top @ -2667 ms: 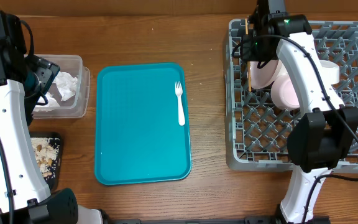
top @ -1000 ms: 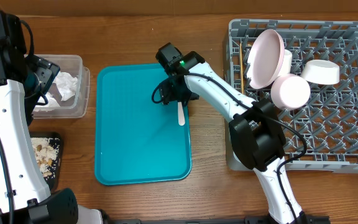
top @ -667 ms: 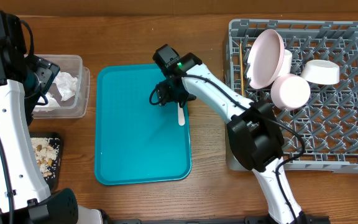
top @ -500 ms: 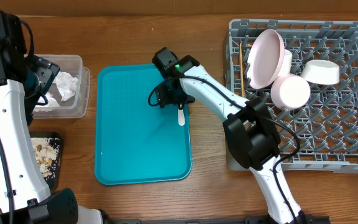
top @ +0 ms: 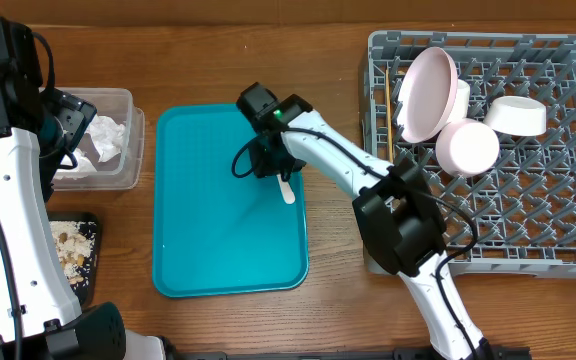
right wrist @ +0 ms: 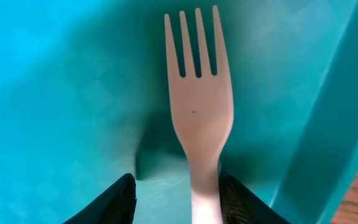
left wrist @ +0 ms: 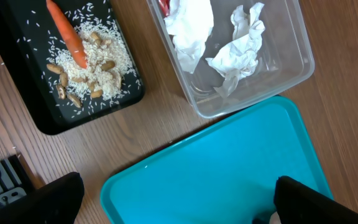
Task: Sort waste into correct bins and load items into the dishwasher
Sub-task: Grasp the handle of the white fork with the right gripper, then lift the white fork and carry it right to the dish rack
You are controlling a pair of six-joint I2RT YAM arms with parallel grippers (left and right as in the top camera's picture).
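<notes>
Fork of white plastic lies flat on the teal serving tray, near the tray's right rim, tines pointing away from the right wrist camera. The right gripper is down over it, its two dark fingers straddling the handle: the right finger sits against the handle's edge, while a strip of teal shows between the handle and the left finger, so the claw stands apart and is not clamped on the handle. From overhead, the right arm reaches across from the dish rack to the tray's upper right part.

The rack holds a pale-pink plate standing on edge at its upper left, a pinkish bowl just below it and a white bowl to the right.

The left gripper hovers to the left of the teal tray, fingers wide apart with nothing between them. Beyond it, the clear tub contains crumpled white napkins and a red wrapper. Beside the tub on the wooden table, the black tray carries a carrot piece lying across rice and nut scraps
</notes>
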